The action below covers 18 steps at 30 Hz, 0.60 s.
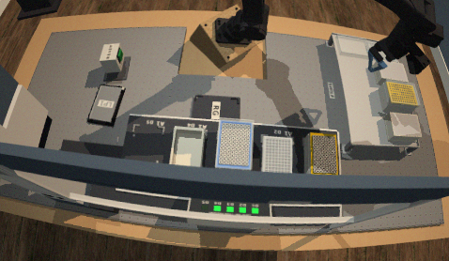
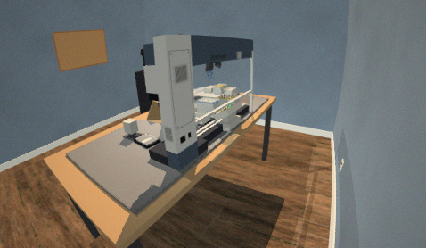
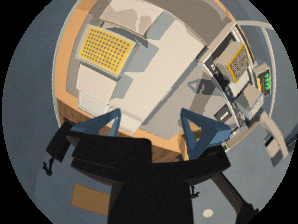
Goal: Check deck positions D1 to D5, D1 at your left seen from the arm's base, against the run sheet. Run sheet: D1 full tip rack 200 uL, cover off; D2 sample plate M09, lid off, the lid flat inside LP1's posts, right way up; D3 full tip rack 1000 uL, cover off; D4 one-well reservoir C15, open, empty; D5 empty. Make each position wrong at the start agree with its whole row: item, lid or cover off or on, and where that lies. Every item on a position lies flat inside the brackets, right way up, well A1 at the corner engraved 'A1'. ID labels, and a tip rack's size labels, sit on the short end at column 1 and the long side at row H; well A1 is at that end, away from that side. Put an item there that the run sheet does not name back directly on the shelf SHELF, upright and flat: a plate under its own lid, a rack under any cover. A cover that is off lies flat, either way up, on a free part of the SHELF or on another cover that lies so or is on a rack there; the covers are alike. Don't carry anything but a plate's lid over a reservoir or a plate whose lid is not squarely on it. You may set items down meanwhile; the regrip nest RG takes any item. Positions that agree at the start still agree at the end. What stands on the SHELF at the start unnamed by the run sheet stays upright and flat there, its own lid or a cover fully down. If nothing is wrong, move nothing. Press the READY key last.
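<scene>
Gripper: the black arm's blue-fingered gripper (image 1: 377, 60) was held wide open, empty, above the pale grey shelf (image 1: 356, 94).
Yellow tip racks: two were counted (image 1: 401, 92) (image 1: 324, 153).

Blue-grey walls (image 2: 282, 40) are seen on three sides of the room. A brown cork-coloured board (image 2: 80, 49) is mounted on the wall to the left in the exterior view, far from the gripper (image 1: 377, 63) and at about its height. A white skirting board (image 2: 60, 143) is run along the foot of the walls. The floor (image 2: 278, 178) is laid in dark wood planks, well below the gripper. A wooden table (image 2: 100, 210) with dark legs (image 2: 266, 134) is set on it, directly beneath the gripper. A dark shadow (image 2: 225, 210) is cast on the floor under the table. A small white wall plate (image 2: 341, 165) is fixed low on the right wall.
</scene>
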Tool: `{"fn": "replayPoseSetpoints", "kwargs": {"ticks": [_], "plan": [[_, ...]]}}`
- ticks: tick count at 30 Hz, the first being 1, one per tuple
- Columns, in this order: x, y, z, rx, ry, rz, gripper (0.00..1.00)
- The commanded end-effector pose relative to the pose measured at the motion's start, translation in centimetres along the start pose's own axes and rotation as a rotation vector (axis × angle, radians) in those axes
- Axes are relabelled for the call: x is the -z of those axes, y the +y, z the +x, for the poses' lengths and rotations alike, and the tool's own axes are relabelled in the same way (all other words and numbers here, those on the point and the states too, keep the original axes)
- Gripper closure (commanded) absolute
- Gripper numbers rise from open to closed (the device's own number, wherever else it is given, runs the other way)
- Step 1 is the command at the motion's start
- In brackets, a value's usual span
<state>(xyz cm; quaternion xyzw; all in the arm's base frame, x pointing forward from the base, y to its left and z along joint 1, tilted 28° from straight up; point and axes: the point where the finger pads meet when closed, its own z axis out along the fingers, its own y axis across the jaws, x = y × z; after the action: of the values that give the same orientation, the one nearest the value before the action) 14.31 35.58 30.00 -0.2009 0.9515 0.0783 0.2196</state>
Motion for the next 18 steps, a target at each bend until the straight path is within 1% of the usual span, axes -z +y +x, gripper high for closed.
{"fn": "replayPoseSetpoints", "kwargs": {"ticks": [1, 4, 6, 9, 17, 18], "plan": [[3.0, 0.4, -4.0, -0.117, -0.066, -0.073, 0.00], [2.9, -0.4, -5.3, -0.175, -0.064, -0.070, 0.00], [2.9, -0.4, -5.3, -0.175, -0.064, -0.070, 0.00], [2.4, -1.2, -6.5, -0.230, -0.056, -0.061, 0.00], [2.4, -3.6, -9.9, -0.387, -0.058, -0.062, 0.00], [2.4, -3.7, -9.9, -0.407, -0.058, -0.062, 0.00]]}}
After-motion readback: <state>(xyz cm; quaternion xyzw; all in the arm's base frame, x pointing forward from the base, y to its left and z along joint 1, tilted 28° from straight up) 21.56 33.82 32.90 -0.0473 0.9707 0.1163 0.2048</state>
